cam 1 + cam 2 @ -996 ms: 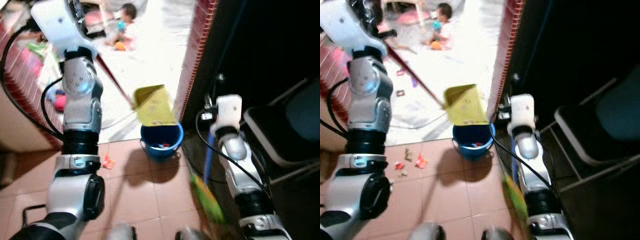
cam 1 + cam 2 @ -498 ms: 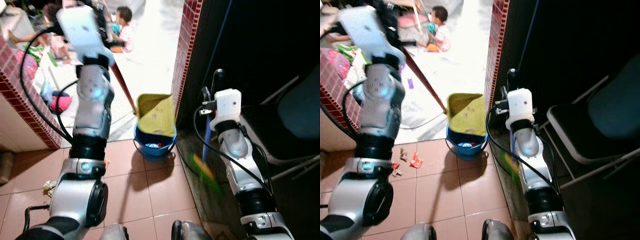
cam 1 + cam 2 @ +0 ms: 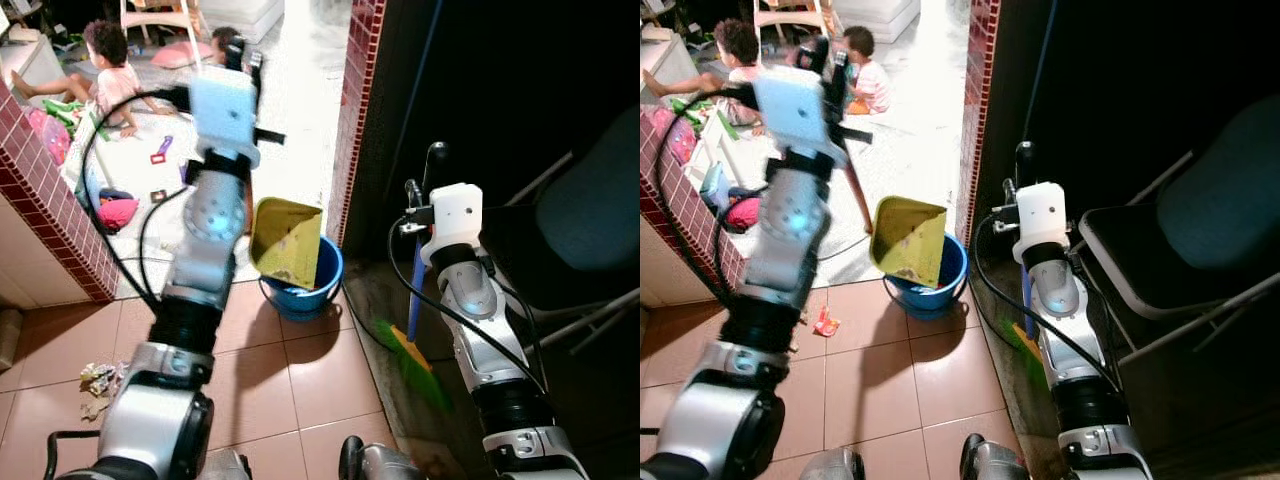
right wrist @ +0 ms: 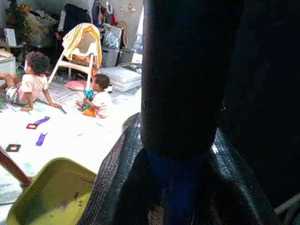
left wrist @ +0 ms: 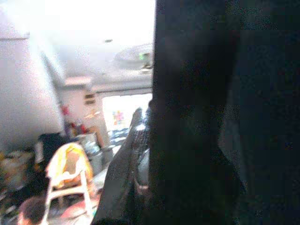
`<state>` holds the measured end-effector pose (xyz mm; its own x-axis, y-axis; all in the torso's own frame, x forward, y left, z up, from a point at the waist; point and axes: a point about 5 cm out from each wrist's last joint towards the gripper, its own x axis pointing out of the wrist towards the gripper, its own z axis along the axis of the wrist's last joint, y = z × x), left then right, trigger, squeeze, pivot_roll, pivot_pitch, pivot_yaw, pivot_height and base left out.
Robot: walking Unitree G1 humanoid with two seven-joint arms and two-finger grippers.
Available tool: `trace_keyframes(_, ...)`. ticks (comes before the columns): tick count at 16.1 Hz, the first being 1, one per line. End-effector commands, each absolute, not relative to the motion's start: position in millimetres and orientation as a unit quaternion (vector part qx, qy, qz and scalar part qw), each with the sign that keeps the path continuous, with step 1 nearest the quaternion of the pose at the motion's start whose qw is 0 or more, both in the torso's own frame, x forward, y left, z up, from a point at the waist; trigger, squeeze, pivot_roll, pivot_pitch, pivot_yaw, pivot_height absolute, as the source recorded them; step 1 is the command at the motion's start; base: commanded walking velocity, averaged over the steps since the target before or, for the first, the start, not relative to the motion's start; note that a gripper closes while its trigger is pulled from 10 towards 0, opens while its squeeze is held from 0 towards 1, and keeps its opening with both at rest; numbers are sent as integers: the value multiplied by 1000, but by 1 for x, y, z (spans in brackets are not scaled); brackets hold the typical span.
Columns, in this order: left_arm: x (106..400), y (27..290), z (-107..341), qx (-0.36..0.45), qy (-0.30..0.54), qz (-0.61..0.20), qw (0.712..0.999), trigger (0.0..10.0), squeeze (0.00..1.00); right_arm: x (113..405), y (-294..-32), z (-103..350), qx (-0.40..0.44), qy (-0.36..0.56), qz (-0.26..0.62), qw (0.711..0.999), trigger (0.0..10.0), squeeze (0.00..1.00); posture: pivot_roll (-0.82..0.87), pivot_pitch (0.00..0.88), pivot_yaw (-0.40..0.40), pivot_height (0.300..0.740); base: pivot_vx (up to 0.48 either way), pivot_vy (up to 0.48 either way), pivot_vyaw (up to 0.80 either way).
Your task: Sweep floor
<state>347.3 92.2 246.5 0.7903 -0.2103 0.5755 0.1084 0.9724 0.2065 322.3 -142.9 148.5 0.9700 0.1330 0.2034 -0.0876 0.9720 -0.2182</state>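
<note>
Tipping the yellow dustpan (image 3: 285,240) over the blue bucket (image 3: 312,285) looks like the step in hand, the left gripper (image 3: 240,62) grasping its red handle (image 3: 854,195) and the right gripper (image 3: 420,175) clenched on the broom (image 3: 414,300), with litter (image 3: 98,380) left on the floor (image 3: 290,390) to sweep next.

Strong daylight floods the white floor (image 3: 300,110) beyond the brick doorway, washing it out to near glare. The tiled floor (image 3: 290,370) nearer the camera is evenly lit, with a soft shadow falling from the blue bucket (image 3: 310,290) toward the viewer. The right half of both eye views sinks into deep shade around the chair (image 3: 1200,230). The green broom head (image 3: 410,360) is smeared by blur. The left wrist view is hazy, overexposed at its bright part and almost black elsewhere. The right wrist view is sharper, its near dark handle (image 4: 187,75) out of focus.
</note>
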Motion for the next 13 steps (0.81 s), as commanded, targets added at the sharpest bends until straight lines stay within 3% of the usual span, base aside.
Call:
trace_keyframes(1,336,79,264,93,-373,-117,916,10000,0,323,-142,159,-110,-131,61,983,10000,0,-47,19,-18,740,0,0,0)
trace_keyframes(6,313,41,224,186,-366,-263,873,10000,0,323,-143,159,-112,-132,62,983,10000,0,-52,24,-23,740,0,0,0)
trace_keyframes(10,309,40,221,205,-379,-275,860,10000,0,322,-143,159,-112,-130,62,983,10000,0,-52,25,-25,740,0,0,0)
trace_keyframes(13,300,34,216,253,-402,-326,817,10000,0,323,-142,159,-109,-131,64,983,10000,0,-51,25,-29,740,0,0,0)
